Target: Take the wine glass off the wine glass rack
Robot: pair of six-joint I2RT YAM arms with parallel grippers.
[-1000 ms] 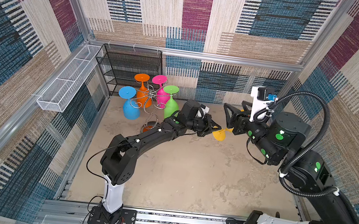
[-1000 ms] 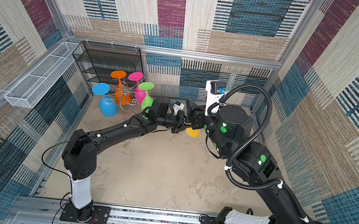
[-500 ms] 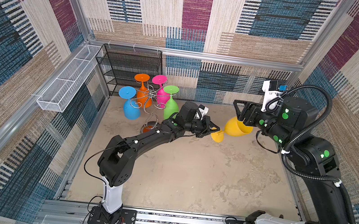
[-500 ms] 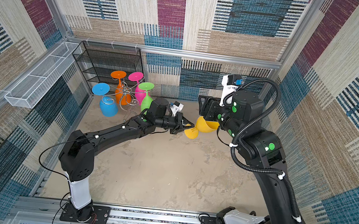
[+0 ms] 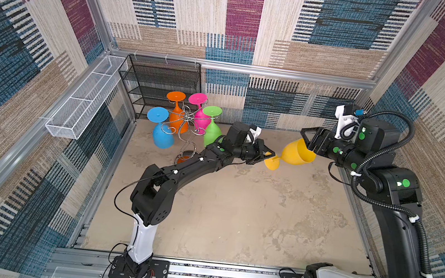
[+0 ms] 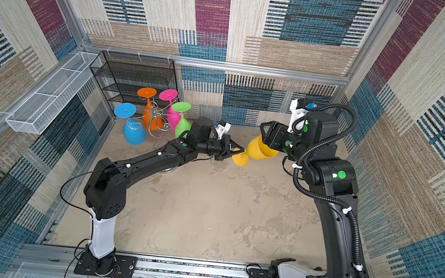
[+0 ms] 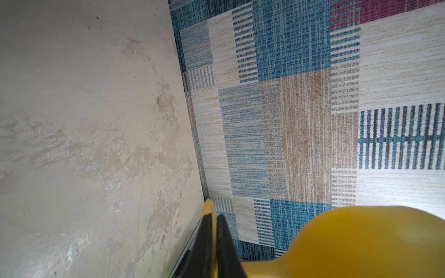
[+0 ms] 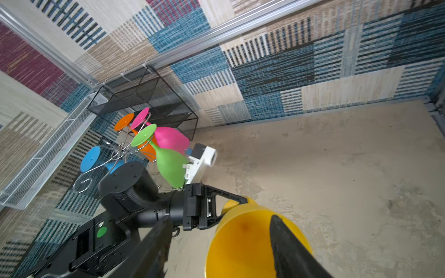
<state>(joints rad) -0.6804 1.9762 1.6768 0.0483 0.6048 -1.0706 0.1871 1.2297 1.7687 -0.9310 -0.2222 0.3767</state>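
Clearly the yellow wine glass is off the wine glass rack. It hangs on its side in the air between the two arms, well apart from the chrome stand in the back corner, with its mouth toward the right arm. The left gripper is clenched on the thin foot, pinching the disc edge-on between its fingers. The right gripper is not clamped. One finger reaches into the bowl, and the other stands outside with a visible gap to the wall, so the jaws straddle the rim loosely.

The main hazard, I judge, is the timing of the handover. If the left lets go before the right has closed on the bowl wall, nothing carries the glass and it drops to the tabletop. The pinch on the foot also looks weak against twist: a nudge from the inner finger could lever the glass round or pop the disc out. The smooth, curved wall may slide from flat pads once weight comes on. Should both grip and pull apart, the arms fight each other. Lastly, the left wrist sits just beside the green wine glass on the rack, and a careless retreat could knock it.
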